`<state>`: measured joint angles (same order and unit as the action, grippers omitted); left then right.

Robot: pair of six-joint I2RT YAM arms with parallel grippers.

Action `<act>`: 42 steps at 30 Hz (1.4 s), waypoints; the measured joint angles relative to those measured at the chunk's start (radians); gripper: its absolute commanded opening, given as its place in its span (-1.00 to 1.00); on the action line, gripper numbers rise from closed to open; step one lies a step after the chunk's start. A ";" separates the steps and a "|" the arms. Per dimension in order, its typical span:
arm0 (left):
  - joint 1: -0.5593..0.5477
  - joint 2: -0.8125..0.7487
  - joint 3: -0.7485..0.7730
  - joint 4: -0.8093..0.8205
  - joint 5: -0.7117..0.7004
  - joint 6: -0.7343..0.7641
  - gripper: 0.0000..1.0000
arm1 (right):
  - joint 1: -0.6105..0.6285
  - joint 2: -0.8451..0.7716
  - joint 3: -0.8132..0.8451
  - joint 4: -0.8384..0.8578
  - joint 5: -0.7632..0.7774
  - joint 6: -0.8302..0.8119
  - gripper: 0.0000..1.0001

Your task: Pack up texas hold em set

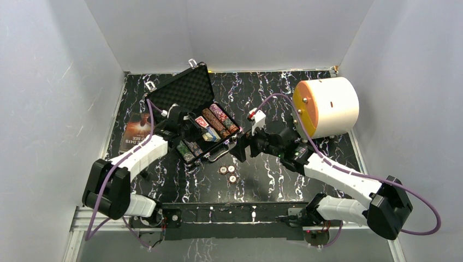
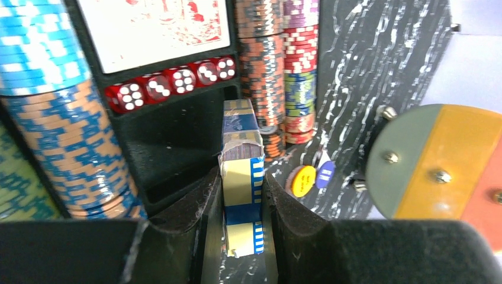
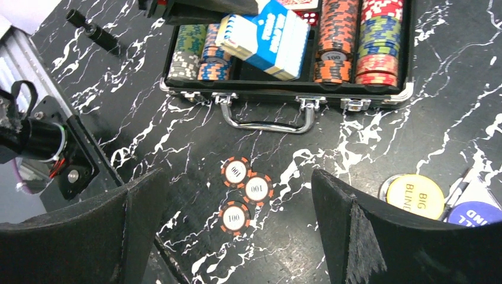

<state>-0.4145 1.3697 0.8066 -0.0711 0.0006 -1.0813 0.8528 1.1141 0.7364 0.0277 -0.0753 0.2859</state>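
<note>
Booklet (image 1: 136, 131) lies flat at far left on the surface (image 1: 273, 180), not part of the set, ignore. Left hand (image 2: 243, 183) is narrowed onto the blue deck (image 3: 269, 38), pinching it by its broad faces. The deck is tilted over the open case (image 1: 191, 93), low over the middle of the tray but not seated; looks aimed at the empty black slot just near of the dice (image 2: 171, 83). Case sits centre-left, lid up and leaning far-left, handle toward the near side. Already packed: red deck (image 2: 154, 29) flat in its slot on the far side of the dice, the dice lined in their groove, chip rows (image 2: 284, 89) filling both sides of the tray. Out on the surface: three loose chips (image 3: 243, 195) clustered just near of the handle, touching or nearly so. Right of those, yellow button (image 3: 414, 196) and blue button (image 3: 476, 213) lie side by side. Right hand (image 1: 242, 148) hovers above that patch, jaws spread wide, holding nothing. White cylinder (image 1: 327, 106) at far right, not part of the set. Progress call: mostly packed. Left to do, as I judge it: seat the blue deck, get the three chips and two buttons in, shut and latch the lid.
</note>
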 measured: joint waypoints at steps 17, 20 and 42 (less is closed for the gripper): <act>0.005 0.042 -0.014 0.071 0.032 -0.042 -1.00 | 0.000 0.023 0.000 0.006 -0.066 0.001 0.95; 0.005 0.041 -0.014 0.068 0.032 -0.037 -1.00 | 0.000 0.027 0.000 0.006 -0.066 0.001 0.95; 0.005 0.001 -0.006 0.010 0.017 0.028 0.33 | 0.000 0.046 0.000 0.007 -0.066 0.003 0.96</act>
<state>-0.4099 1.3705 0.8005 -0.0608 0.0177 -1.0531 0.8528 1.1603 0.7364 0.0345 -0.1417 0.2890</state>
